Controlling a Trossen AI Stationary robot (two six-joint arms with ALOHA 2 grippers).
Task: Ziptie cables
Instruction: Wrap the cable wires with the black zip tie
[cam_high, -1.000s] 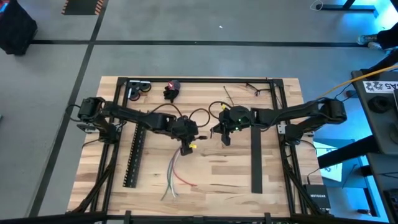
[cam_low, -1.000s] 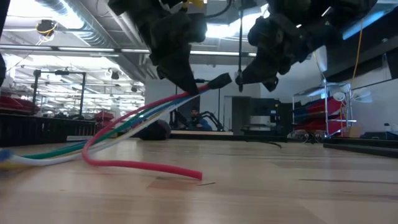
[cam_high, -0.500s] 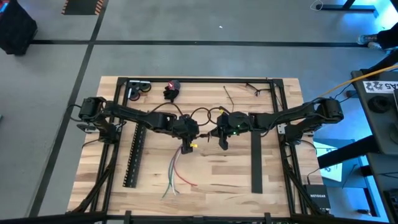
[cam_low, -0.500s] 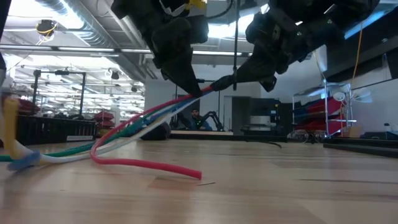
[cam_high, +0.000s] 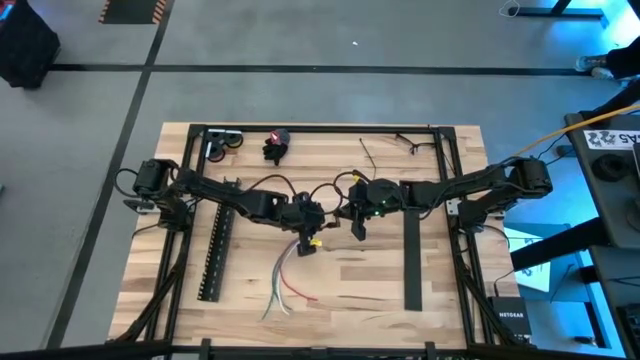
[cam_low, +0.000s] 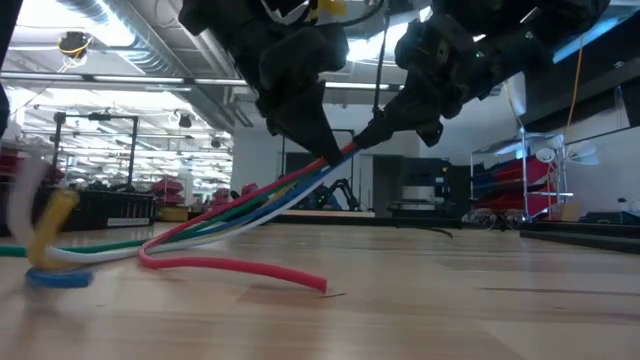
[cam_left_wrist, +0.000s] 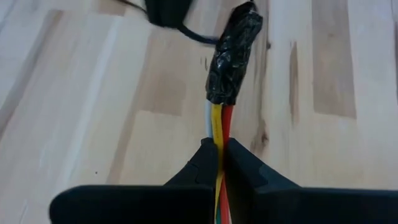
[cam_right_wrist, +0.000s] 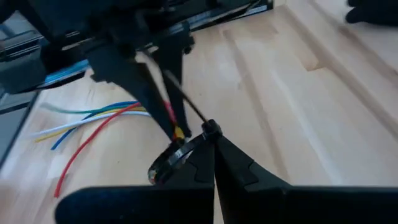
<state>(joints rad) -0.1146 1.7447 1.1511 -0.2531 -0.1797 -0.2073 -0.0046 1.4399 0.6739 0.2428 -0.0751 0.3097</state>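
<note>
Cables (cam_left_wrist: 218, 134) pinched in my left gripper (cam_left_wrist: 219, 163); right gripper (cam_right_wrist: 213, 146) clamps zip tie (cam_right_wrist: 180, 99) alongside; bundle not yet cinched.

Bright ceiling glare; foreground perhaps blurred

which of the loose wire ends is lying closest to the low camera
The white, yellow and blue ends of the cables: in the low view they are at the left, closer than the red one, which curls across the table farther off.
</note>
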